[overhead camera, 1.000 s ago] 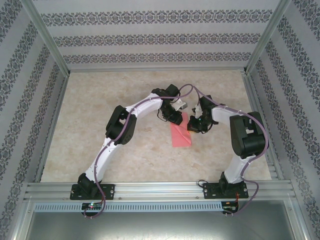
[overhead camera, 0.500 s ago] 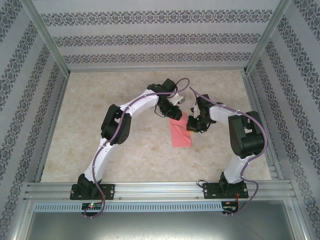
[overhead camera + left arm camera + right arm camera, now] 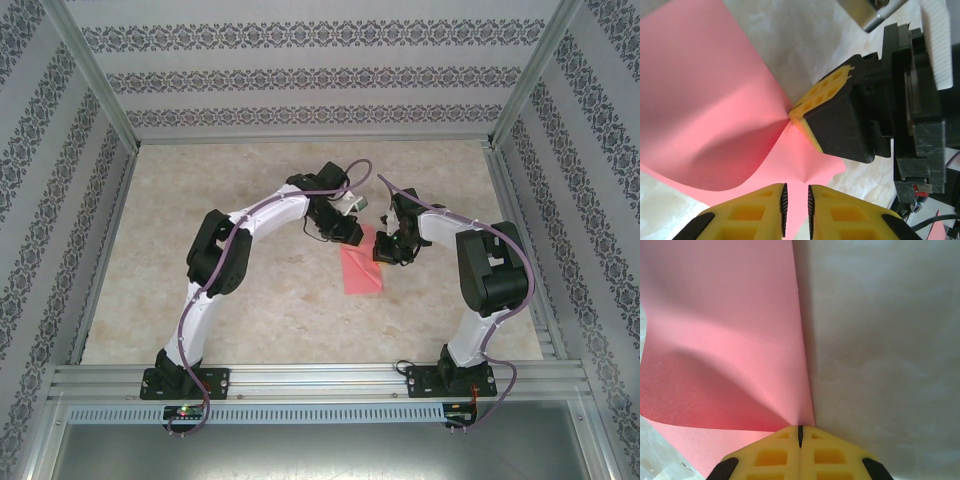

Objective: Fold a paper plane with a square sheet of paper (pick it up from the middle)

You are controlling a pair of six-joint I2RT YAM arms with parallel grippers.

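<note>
The square sheet of paper (image 3: 361,272) is pink-red and lies folded over on the table between both arms, its far end lifted. My right gripper (image 3: 383,252) is shut on that lifted edge. In the right wrist view, the right gripper (image 3: 800,429) has its yellow jaws pressed together where the sheet (image 3: 725,315) curls up. In the left wrist view, the right gripper (image 3: 796,111) pinches the sheet (image 3: 705,100) into a pucker. My left gripper (image 3: 795,187) hovers close over the sheet's corner, jaws a narrow slit apart with nothing between them. In the top view, the left gripper (image 3: 352,233) sits just left of the right one. The paper plane is not yet made.
The marble-patterned table (image 3: 250,290) is walled by patterned panels on three sides. An aluminium rail (image 3: 320,378) runs along the near edge by the arm bases. The two wrists are nearly touching over the sheet's far end.
The left arm's elbow has swung to the left and its gripper has drifted slightly toward the far end of the sheet. The right gripper and the sheet have barely moved.
</note>
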